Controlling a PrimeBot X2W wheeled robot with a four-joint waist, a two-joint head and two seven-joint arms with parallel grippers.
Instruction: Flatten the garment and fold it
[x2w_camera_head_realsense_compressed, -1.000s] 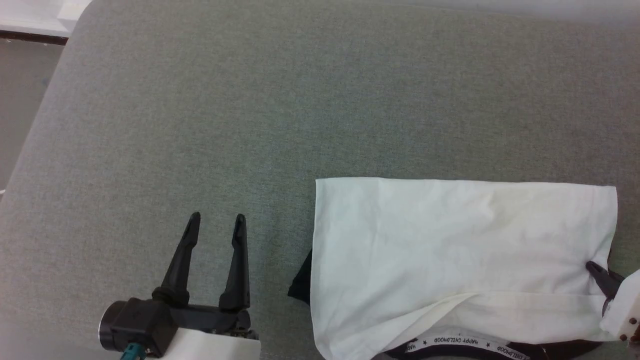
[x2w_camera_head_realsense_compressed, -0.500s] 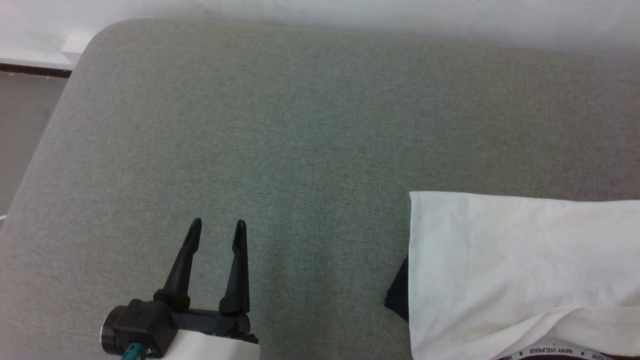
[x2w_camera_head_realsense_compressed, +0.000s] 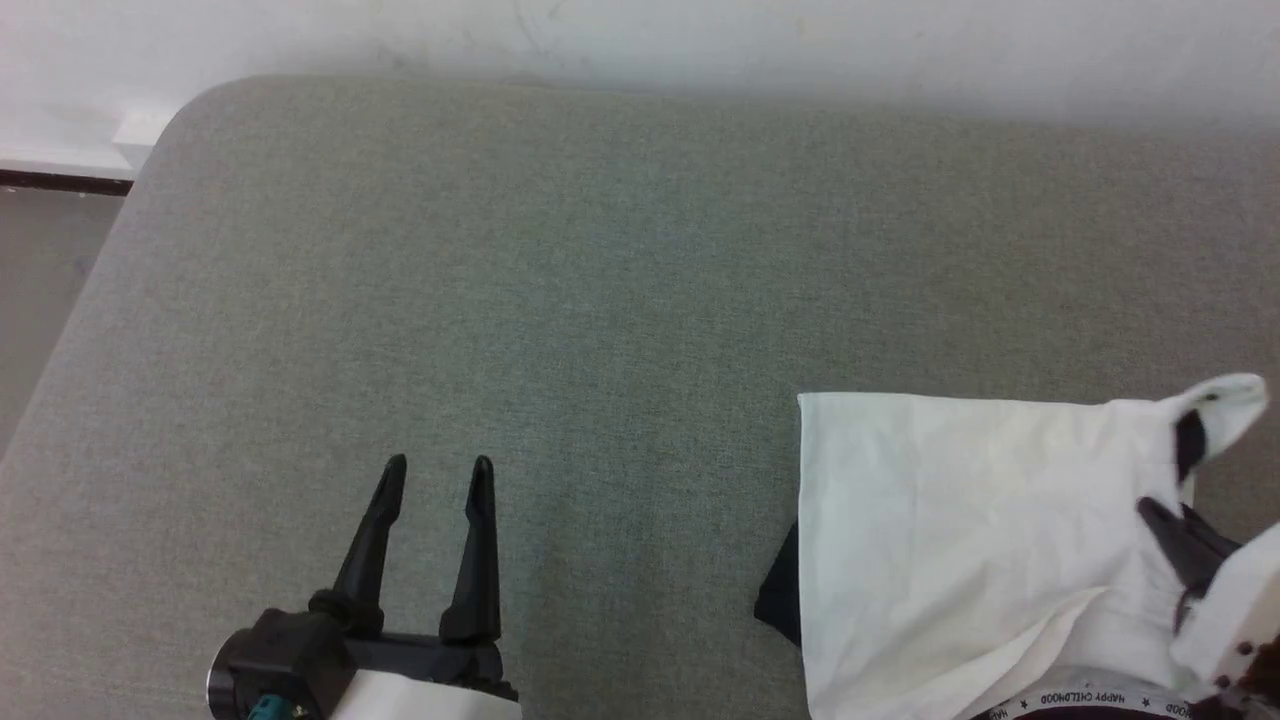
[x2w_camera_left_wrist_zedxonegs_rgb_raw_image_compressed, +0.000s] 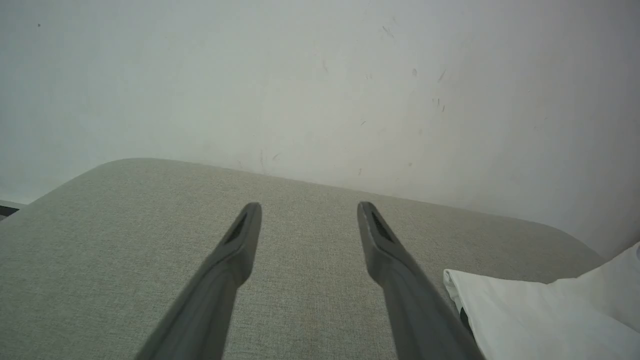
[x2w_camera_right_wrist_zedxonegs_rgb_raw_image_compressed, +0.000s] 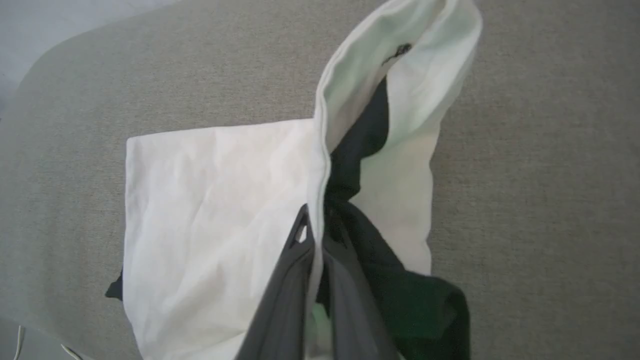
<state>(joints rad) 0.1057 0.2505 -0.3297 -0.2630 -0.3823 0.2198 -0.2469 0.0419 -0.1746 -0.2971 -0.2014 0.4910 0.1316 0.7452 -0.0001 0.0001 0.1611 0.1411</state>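
Newly raised, garment (x2w_camera_head_realsense_compressed: 950, 520) edge sits pinched in right tool (x2w_camera_head_realsense_compressed: 1168, 515) (left tool (x2w_camera_head_realsense_compressed: 438, 465) gapes).

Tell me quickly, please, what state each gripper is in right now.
Left gripper: jaws open, holding nothing.
Right gripper: jaws shut on the garment, gripping its white edge raised off the surface.

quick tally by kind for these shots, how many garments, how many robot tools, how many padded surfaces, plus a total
Garment, white with black parts: 1
Tools: 2, the left tool open over bare padding, the right tool shut on the garment's edge
Grey padded surface: 1
Total: 4
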